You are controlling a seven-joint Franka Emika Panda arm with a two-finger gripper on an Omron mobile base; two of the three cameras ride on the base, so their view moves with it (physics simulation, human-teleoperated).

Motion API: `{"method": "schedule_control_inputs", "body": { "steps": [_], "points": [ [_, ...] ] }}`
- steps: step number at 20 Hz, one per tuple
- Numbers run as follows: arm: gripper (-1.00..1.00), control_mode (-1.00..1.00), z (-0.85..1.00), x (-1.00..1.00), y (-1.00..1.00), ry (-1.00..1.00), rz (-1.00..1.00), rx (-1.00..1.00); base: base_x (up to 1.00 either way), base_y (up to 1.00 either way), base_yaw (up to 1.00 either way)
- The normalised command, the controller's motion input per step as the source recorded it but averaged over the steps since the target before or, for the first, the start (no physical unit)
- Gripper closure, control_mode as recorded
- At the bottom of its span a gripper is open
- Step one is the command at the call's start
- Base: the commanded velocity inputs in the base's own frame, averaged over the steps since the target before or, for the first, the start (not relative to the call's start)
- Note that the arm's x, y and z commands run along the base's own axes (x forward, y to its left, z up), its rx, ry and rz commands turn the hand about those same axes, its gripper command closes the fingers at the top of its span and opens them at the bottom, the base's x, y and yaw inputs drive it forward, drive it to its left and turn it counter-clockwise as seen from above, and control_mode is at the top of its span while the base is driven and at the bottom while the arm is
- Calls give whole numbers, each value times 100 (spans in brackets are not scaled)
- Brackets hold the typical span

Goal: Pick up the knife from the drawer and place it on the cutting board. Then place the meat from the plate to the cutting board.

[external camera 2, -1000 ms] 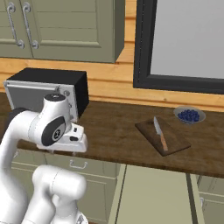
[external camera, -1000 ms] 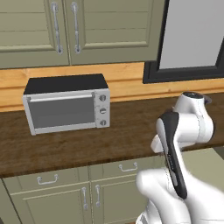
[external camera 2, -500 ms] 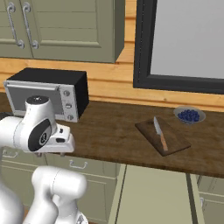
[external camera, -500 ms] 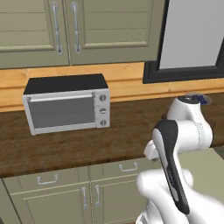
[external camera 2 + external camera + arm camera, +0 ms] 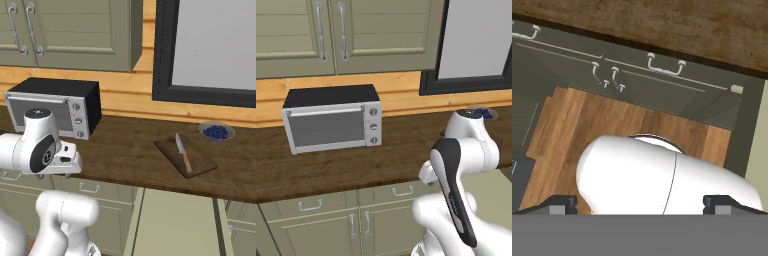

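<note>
knife [image 5: 183, 154] flat on cutting board [image 5: 199, 161], drawer [image 5: 175, 222] open, claw [image 5: 641, 201] fingers apart

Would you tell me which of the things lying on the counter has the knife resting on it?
The dark cutting board, right of the toaster oven; the knife lies across it. The bowl of blueberries behind holds only berries.

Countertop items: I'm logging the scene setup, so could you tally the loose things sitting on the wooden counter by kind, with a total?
Toaster oven: 1
Cutting board: 1
Knife, lying on the board: 1
Bowl of blue berries: 1
Total: 4
</note>
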Motion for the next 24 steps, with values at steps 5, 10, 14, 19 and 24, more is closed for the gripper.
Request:
{"method": "schedule_control_inputs", "body": {
  "steps": [5,10,14,19,24],
  "points": [
    [-100,-100,0,0,0,0,0,0,0,0,0],
    [-100,100,0,0,0,0,0,0,-36,-1,0],
    [-100,100,0,0,0,0,0,0,-97,8,0],
    [-100,100,0,0,0,0,0,0,-100,5,-1],
    [-100,100,0,0,0,0,0,0,-71,-25,-14]
  ]
}}
